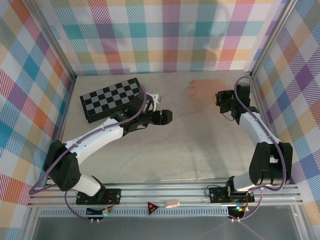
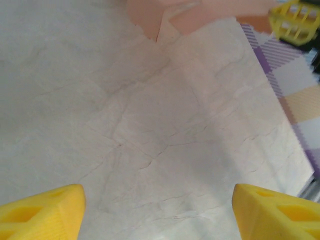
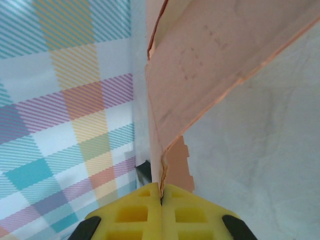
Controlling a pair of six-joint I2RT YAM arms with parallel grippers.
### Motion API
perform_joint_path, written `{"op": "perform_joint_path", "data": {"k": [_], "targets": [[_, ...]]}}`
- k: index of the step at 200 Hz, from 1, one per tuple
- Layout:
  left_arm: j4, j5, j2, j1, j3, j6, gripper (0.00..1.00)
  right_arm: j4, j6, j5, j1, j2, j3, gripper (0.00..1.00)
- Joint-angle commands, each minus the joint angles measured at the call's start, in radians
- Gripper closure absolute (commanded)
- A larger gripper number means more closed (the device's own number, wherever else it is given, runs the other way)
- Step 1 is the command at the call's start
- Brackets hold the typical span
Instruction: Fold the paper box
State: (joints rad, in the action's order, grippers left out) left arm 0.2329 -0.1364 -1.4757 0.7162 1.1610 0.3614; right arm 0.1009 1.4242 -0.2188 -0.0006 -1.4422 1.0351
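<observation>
Pinching one thin edge of the paper box, the right gripper has its yellow fingers pressed together on the salmon card, which stands up from them as a lifted, creased panel. From above, the paper box is held over the far right of the table, near the plaid back wall, with the right gripper at its right edge. The left gripper hovers over the middle of the table, well apart from the card, fingers spread wide and holding nothing. A checkered board lies behind it to the left. This looks like the whole card being carried in the air. To fold it well, the right arm should set it down and turn the panel about the score line rather than drag the sheet. The left gripper probably needs to come across and press the flat part down, so the card neither slides nor buckles.
</observation>
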Motion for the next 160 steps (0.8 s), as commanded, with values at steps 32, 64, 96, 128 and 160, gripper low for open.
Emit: {"op": "perform_joint_path", "data": {"k": [32, 64, 96, 128, 160], "targets": [[-0.276, 0.233, -0.059, 0.107, -0.04, -0.449, 0.11, 0.287, -0.022, -0.028, 0.006, 0.022, 0.194, 1.0], [-0.369, 0.28, -0.162, 0.114, 0.03, -0.492, 0.01, 0.385, 0.002, -0.053, 0.016, 0.023, 0.269, 1.0], [-0.422, 0.362, -0.253, 0.114, 0.122, -0.502, 0.0, 0.464, 0.017, -0.049, 0.027, 0.038, 0.326, 1.0], [-0.453, 0.352, -0.326, 0.114, 0.191, -0.485, 0.0, 0.505, 0.027, -0.058, 0.028, 0.04, 0.377, 1.0], [-0.472, 0.432, -0.378, 0.114, 0.236, -0.466, 0.0, 0.517, 0.054, -0.071, 0.027, 0.046, 0.401, 1.0]]}}
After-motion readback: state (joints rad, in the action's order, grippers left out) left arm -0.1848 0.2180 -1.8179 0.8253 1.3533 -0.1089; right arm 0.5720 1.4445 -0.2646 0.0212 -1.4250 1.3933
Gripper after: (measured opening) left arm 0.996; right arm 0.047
